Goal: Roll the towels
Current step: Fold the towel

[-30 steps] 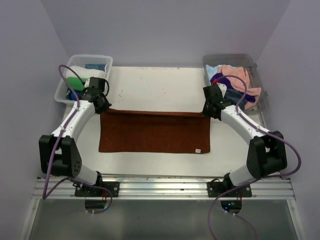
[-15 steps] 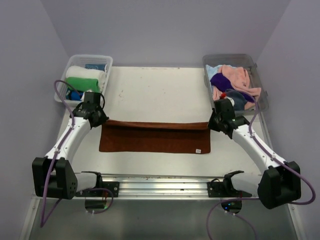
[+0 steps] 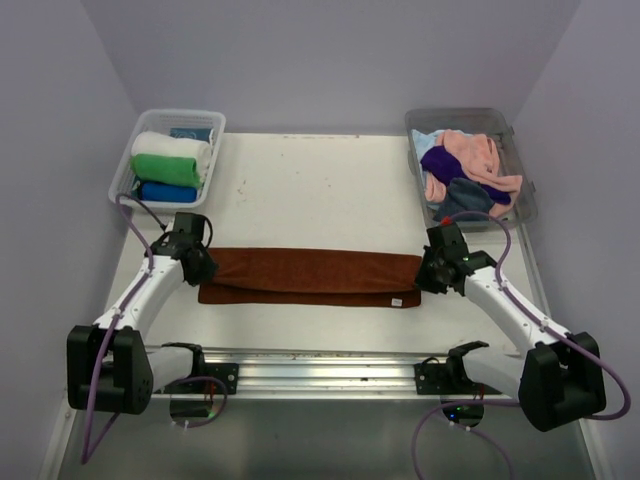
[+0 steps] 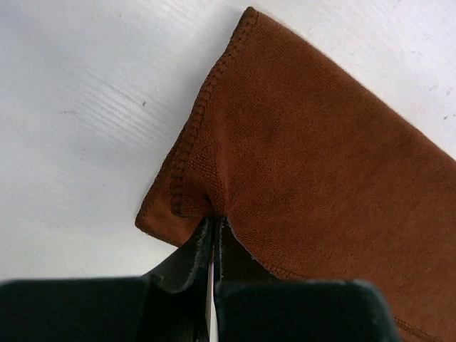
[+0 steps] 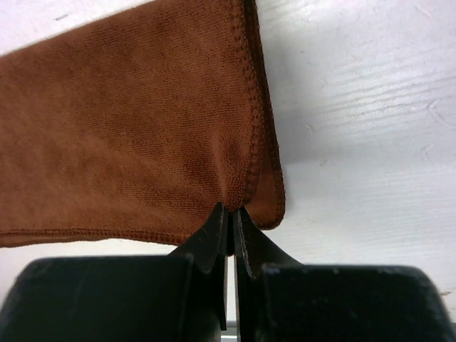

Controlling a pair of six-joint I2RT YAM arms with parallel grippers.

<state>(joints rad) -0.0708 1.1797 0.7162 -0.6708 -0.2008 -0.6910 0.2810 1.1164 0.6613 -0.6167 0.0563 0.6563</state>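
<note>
While clenched on cloth, pins the rust-brown towel [image 3: 305, 272] by its end corners through left gripper [image 3: 204, 269] and right gripper [image 3: 426, 279], seemingly to lay the folded-over layer square on the near half. Lies as a narrow doubled strip on the table [image 3: 320, 180], well apart from the rolled towels [image 3: 172, 166]. Was spread wide a second ago, corners at the far edge; now drawn nearer the bases.

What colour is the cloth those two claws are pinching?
Plain rust-brown towel; it shows best in the left wrist view.
</note>
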